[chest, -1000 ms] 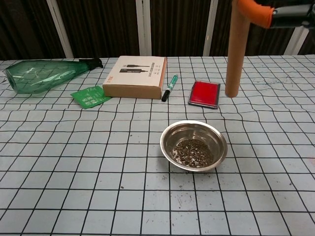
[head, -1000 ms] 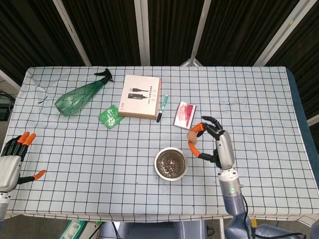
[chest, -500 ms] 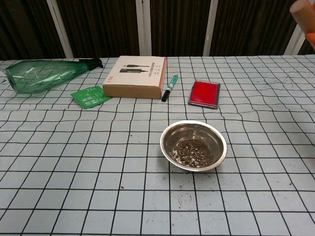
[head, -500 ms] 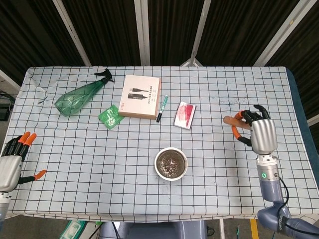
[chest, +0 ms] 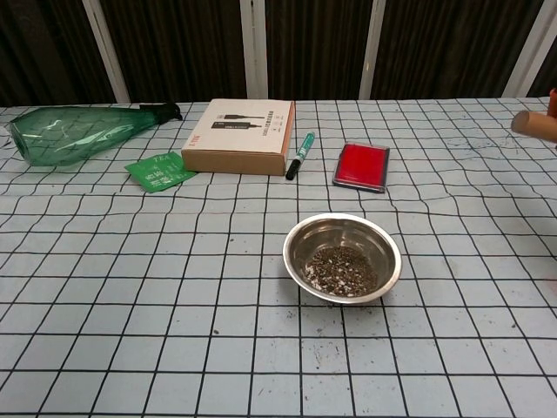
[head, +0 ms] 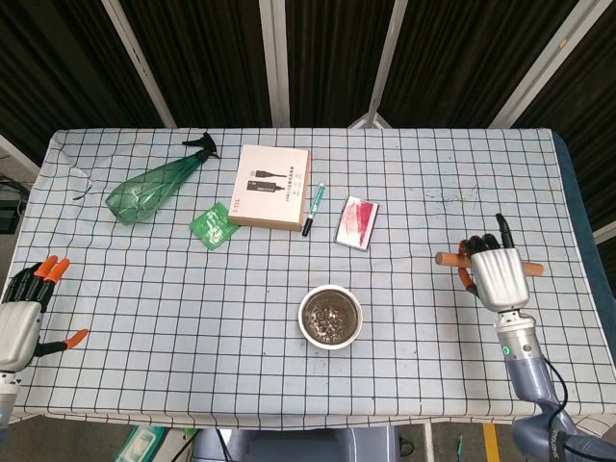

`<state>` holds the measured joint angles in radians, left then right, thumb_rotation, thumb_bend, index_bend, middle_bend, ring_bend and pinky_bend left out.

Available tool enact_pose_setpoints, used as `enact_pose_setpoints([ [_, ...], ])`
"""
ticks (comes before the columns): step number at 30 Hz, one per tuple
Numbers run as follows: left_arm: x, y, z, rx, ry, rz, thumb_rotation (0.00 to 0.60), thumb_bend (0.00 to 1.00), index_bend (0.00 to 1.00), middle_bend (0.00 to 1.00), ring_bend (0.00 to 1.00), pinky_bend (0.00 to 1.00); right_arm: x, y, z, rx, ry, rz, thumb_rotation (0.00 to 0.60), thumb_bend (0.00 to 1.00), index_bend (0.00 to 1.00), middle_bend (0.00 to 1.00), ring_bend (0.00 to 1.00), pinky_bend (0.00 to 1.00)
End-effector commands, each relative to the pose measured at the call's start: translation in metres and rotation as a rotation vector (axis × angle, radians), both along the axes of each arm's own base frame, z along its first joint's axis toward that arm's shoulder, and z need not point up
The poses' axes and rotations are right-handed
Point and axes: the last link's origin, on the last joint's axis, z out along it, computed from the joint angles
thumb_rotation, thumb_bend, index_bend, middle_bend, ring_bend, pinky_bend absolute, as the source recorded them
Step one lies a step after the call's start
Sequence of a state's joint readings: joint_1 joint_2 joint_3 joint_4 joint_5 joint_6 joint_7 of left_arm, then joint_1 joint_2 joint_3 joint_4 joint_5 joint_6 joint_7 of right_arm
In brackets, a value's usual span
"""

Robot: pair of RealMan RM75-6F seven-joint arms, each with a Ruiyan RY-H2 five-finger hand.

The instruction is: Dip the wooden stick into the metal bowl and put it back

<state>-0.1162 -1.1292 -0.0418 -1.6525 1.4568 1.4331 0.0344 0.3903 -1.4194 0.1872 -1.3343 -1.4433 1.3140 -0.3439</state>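
The wooden stick [head: 449,258] lies level, crosswise, over the right part of the table, and my right hand [head: 497,273] grips its middle. Its left end [chest: 533,123] shows at the right edge of the chest view. The metal bowl [head: 330,317] holds dark crumbs and stands near the table's front centre, well left of that hand; it also appears in the chest view [chest: 343,259]. My left hand [head: 23,313] hangs off the table's left front corner, fingers apart, holding nothing.
Along the back lie a green spray bottle [head: 154,186], a green packet [head: 215,225], a cardboard box [head: 272,186], a green marker [head: 314,209] and a red pad [head: 357,222]. The checked tablecloth [head: 192,318] covers the whole table.
My right hand carried the stick from beside the bowl out to the right, lowering it and turning it from upright to level. The left hand stayed still.
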Motion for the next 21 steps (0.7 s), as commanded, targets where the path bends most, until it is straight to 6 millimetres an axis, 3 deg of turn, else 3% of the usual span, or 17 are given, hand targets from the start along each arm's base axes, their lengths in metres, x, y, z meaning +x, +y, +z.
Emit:
enact_pose_setpoints([
  [1, 0.0, 0.0, 0.0, -0.003, 0.002, 0.001, 0.6, 0.09, 0.0, 0.0, 0.0, 0.0, 0.002, 0.012, -0.014, 0.096, 0.037, -0.051, 0.6, 0.32, 0.06, 0.17, 0.07, 0.0],
  [3, -0.001, -0.001, 0.0, -0.003, 0.003, 0.003, 0.6, 0.09, 0.0, 0.0, 0.0, 0.0, 0.008, 0.016, -0.018, 0.12, 0.04, -0.057, 0.6, 0.3, 0.01, 0.14, 0.04, 0.0],
  [10, 0.0, -0.001, 0.001, -0.004, 0.004, 0.002, 0.6, 0.09, 0.0, 0.0, 0.0, 0.0, 0.024, 0.032, -0.018, 0.14, 0.038, -0.034, 0.6, 0.3, 0.0, 0.13, 0.03, 0.0],
  [16, -0.001, -0.002, 0.002, -0.001, 0.013, -0.007, 0.6, 0.09, 0.0, 0.0, 0.0, 0.0, 0.01, 0.057, 0.012, 0.084, 0.064, -0.027, 0.6, 0.3, 0.0, 0.11, 0.01, 0.0],
  [21, -0.003, -0.003, 0.003, 0.012, 0.038, -0.02, 0.6, 0.09, 0.0, 0.0, 0.0, 0.0, -0.013, 0.09, 0.045, 0.02, 0.04, -0.059, 0.6, 0.3, 0.0, 0.01, 0.0, 0.0],
])
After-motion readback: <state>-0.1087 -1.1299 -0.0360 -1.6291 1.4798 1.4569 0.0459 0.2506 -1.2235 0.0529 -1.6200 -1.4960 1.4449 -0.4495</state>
